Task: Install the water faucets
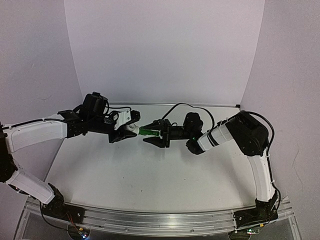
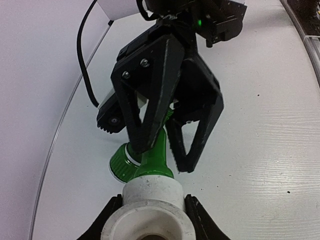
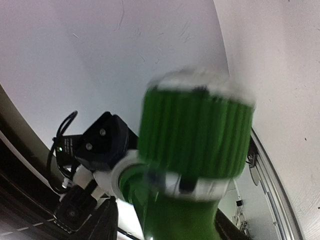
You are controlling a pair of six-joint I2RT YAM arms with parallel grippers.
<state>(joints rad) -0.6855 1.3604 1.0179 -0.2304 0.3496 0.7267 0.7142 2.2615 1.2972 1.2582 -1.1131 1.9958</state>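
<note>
My left gripper [image 1: 126, 132] [image 2: 152, 206] is shut on the white pipe fitting [image 1: 132, 128] [image 2: 150, 197] and holds it above the table. The green tap [image 1: 146, 131] [image 2: 159, 152] sits with its stem in the fitting's far end, its ribbed round knob [image 2: 120, 164] [image 3: 195, 132] off to one side. My right gripper [image 1: 156, 135] [image 2: 161, 156] [image 3: 162, 227] straddles the tap's spout from the opposite side. Its fingers [image 2: 200, 135] stand slightly apart from the green body, so it is open. The right wrist view is blurred, and the fitting's white rim [image 3: 116, 176] shows behind the tap.
A black cable [image 1: 176, 106] [image 2: 82, 60] loops over the table behind the right arm. White backdrop walls close in the table at the back and both sides. An aluminium rail [image 1: 160, 221] with the arm bases runs along the near edge.
</note>
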